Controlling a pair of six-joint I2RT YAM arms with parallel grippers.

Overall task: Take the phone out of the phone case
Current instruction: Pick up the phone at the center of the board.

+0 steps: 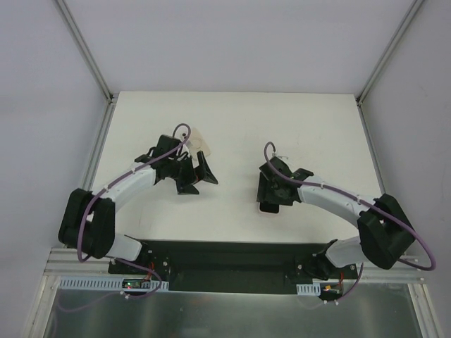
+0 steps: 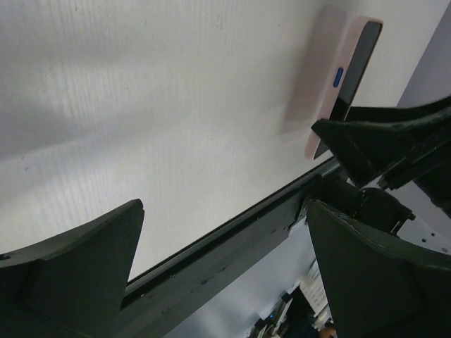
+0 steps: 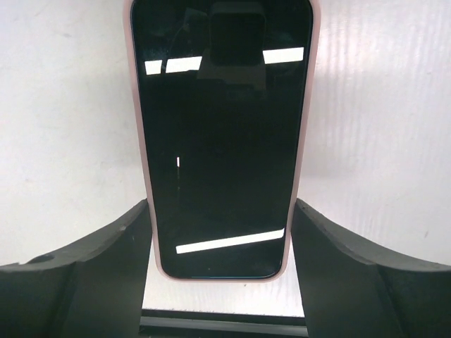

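The phone [image 3: 220,141] has a black screen and sits in a pink case [image 3: 212,279]. My right gripper [image 3: 220,239] has its fingers pressed on the case's two long sides near its lower end. In the left wrist view the cased phone [image 2: 331,77] shows edge-on, tilted up off the white table with a shadow under it. In the top view it is a dark shape [image 1: 268,206] under my right gripper [image 1: 270,197], right of centre. My left gripper [image 1: 197,176] is open and empty, left of centre, apart from the phone; its fingers [image 2: 84,267] frame only bare table.
The white table [image 1: 232,120] has grey walls at the back and sides. A dark rail [image 2: 232,239] runs along the near edge by the arm bases. A pale beige piece [image 1: 199,144] shows by the left wrist; I cannot tell what it is.
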